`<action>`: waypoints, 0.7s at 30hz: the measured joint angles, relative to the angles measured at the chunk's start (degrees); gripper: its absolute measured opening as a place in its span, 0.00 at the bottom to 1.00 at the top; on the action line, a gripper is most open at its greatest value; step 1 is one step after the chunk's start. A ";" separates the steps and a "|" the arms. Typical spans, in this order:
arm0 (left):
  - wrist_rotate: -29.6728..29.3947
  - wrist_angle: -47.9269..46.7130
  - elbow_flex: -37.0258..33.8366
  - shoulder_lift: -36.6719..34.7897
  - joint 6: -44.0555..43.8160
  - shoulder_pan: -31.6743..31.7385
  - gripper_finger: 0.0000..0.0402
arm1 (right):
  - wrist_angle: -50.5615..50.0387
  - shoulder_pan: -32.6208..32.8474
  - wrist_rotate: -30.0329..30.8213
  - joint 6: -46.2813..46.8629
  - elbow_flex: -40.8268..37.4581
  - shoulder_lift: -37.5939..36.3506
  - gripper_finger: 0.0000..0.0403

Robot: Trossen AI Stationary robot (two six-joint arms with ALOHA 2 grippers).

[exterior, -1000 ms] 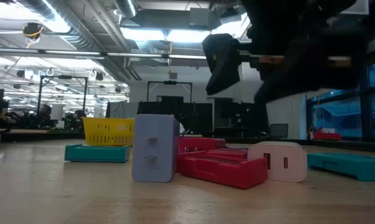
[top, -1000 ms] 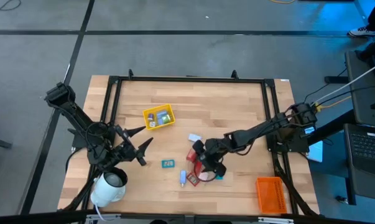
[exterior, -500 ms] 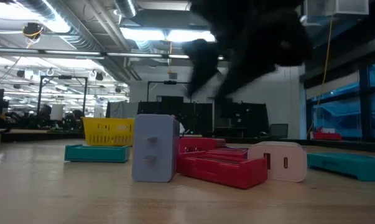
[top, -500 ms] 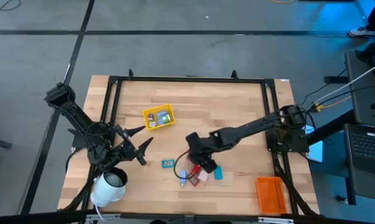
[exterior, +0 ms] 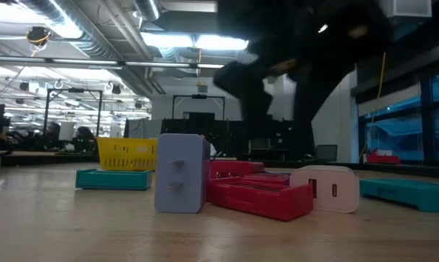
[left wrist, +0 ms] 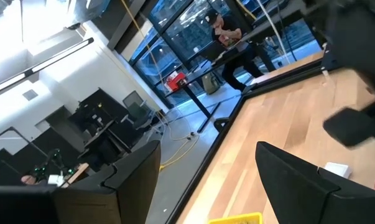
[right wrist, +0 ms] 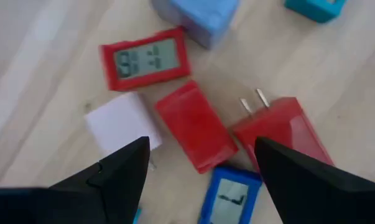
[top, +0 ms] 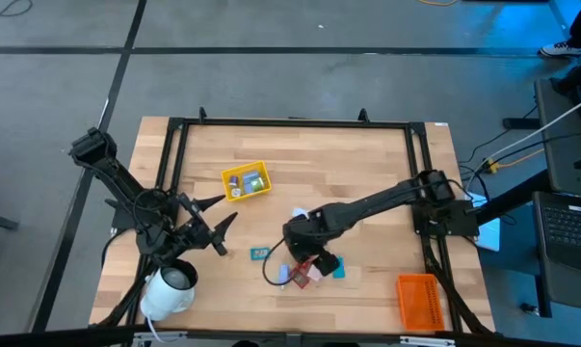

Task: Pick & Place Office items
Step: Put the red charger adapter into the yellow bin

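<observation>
The office items lie in a cluster on the table (top: 367, 164). In the right wrist view I see a red clock (right wrist: 147, 59), a red block (right wrist: 196, 124), a red plug charger (right wrist: 280, 134), a white block (right wrist: 119, 127), a blue clock (right wrist: 227, 199) and a light blue block (right wrist: 196, 15). My right gripper (right wrist: 203, 152) hangs open above this cluster (top: 307, 268) and touches nothing. A teal piece (top: 260, 253) lies alone to the left. My left gripper (top: 224, 224) waits open near the table's left side.
A yellow tray (top: 246, 179) holding small pieces sits toward the far left. An orange tray (top: 417, 299) stands at the near right corner. A white roll (top: 170, 289) lies at the near left edge, under the left arm. A dark frame (top: 290, 122) borders the table.
My right gripper has turned at the wrist, almost in place above the cluster, staying open. The pieces on the table have not moved.
</observation>
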 joint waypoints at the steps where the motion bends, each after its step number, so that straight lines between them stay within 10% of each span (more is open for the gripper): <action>1: 0.04 0.02 0.00 0.00 -0.11 0.00 0.65 | -1.17 -0.01 0.39 0.53 1.52 1.03 0.73; 21: 0.05 0.02 0.00 0.02 0.33 -0.28 0.65 | -3.15 0.52 -0.01 0.46 9.93 3.13 0.73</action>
